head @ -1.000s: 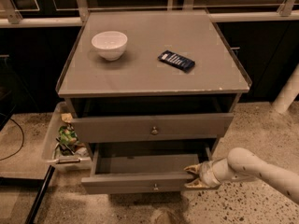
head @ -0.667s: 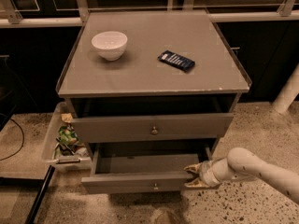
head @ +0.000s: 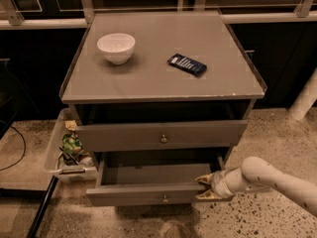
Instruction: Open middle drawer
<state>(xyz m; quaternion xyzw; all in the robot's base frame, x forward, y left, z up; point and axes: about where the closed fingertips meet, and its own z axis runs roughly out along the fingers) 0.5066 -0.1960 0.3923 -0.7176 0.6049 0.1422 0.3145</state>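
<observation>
The middle drawer is the shallow grey one low on the cabinet. It stands pulled out, with its plain grey tray showing and a small round knob at the centre of its front. My gripper is at the right end of that drawer front. Its gold fingertips stand apart, one above and one below the front's top edge. The white arm comes in from the lower right.
The taller drawer front with its knob sits just above, nearly shut. On the cabinet top are a white bowl and a dark blue packet. A clear bin with snack bags stands at the cabinet's left. A white pole stands at the right.
</observation>
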